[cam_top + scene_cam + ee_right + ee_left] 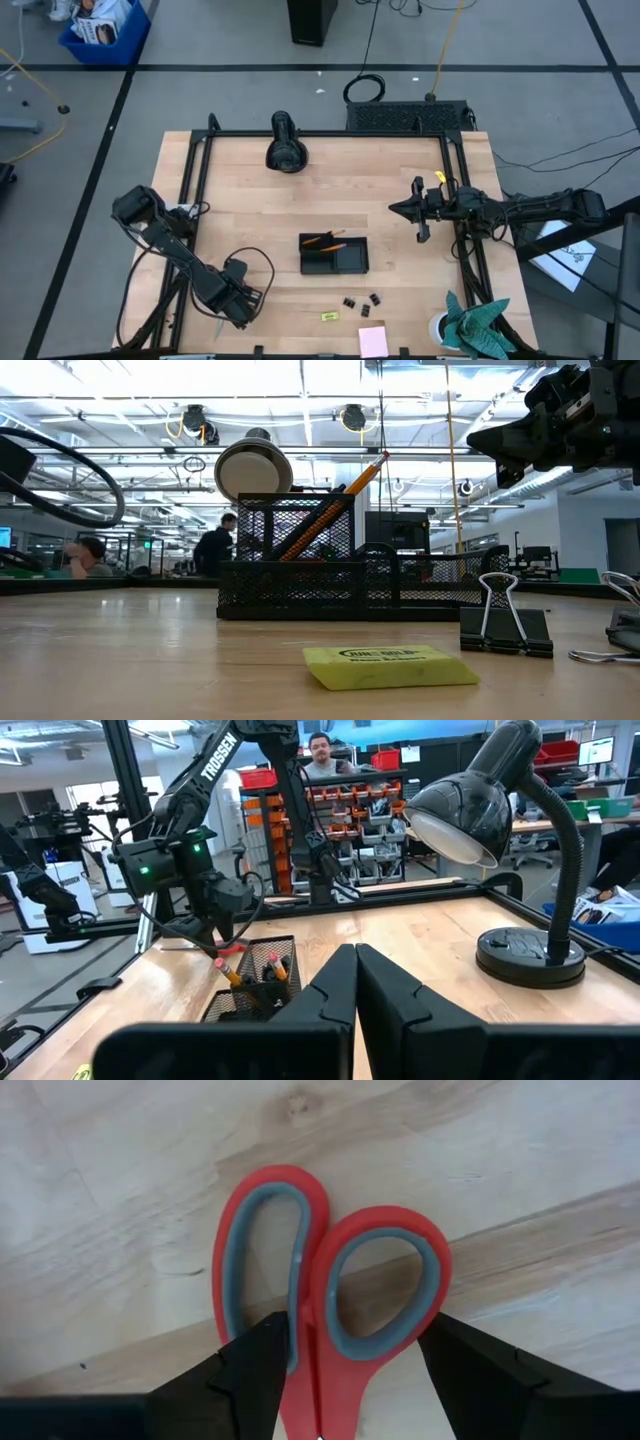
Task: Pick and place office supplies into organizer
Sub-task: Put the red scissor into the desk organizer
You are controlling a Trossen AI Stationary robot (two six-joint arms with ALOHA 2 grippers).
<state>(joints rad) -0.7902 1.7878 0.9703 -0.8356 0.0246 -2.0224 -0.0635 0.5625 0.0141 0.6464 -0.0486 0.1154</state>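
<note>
the left gripper (340, 1380) was down at the near left part of the table (400, 190), its two fingers (255, 1375) spread wide with the one pair of red-handled scissors (325, 1295) lying flat on the wood between them. the fingers flanked the two handle loops without clearly pinching them, so the scissors looked unheld.

the right gripper (355, 985) hung above the right side of the table, well apart from everything, its fingers pressed together on nothing.

the one black mesh organizer (334, 254) sat near the middle of the table. two orange pencils (326, 240) leaned in its taller compartment, and whether pens stood with them could not be told.

in front of the organizer lay three small black binder clips (362, 300), close together. just nearer the edge was one small yellow piece (329, 316), and beside that, at the table's front edge, one pink sticky-note pad (373, 341).

one black desk lamp (285, 145) stood at the far side of the table. a teal plant in a white pot (441, 327) was at the near right corner.
</note>
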